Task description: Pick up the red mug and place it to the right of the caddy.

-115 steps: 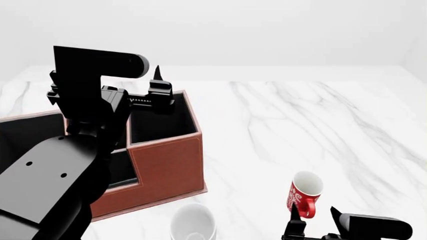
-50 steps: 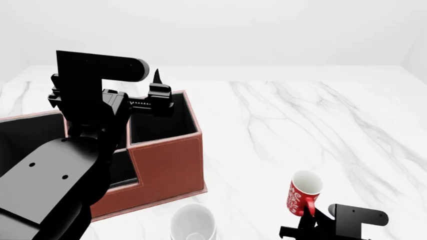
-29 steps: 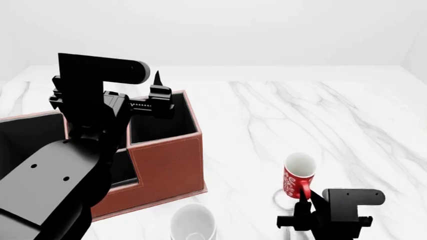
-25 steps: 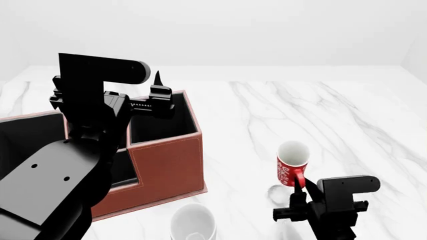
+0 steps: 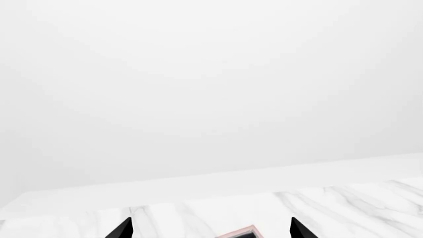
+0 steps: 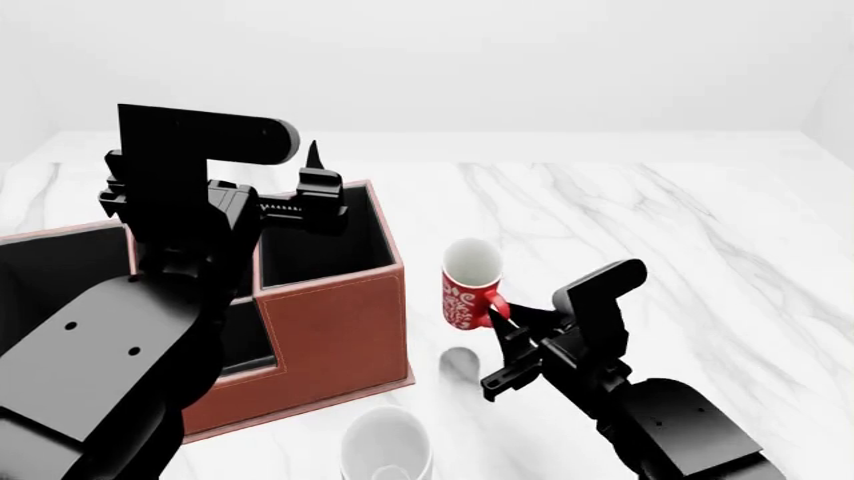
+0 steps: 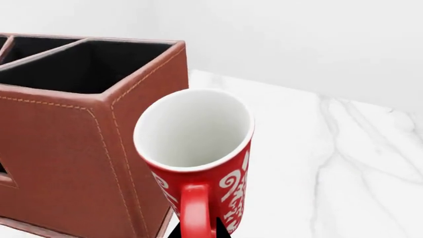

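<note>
The red mug (image 6: 467, 290) with white markings and a white inside hangs in the air just right of the caddy (image 6: 334, 330), its shadow on the table below it. My right gripper (image 6: 505, 318) is shut on the mug's red handle. In the right wrist view the mug (image 7: 198, 153) fills the middle, handle toward the camera, with the reddish-brown caddy (image 7: 79, 148) close beside it. My left gripper (image 6: 316, 195) is open and empty, held above the caddy's far edge. Its fingertips (image 5: 122, 229) show far apart in the left wrist view.
A larger plain white mug (image 6: 384, 448) stands at the near edge, in front of the caddy's right corner. The white marble table (image 6: 641, 230) stretches to the right and behind. The left arm's black links (image 6: 120, 340) hide the caddy's left part.
My right gripper has lifted the red mug by its handle off the table at the near right and carried it left and farther away, up beside the caddy. The left arm has stayed still.
</note>
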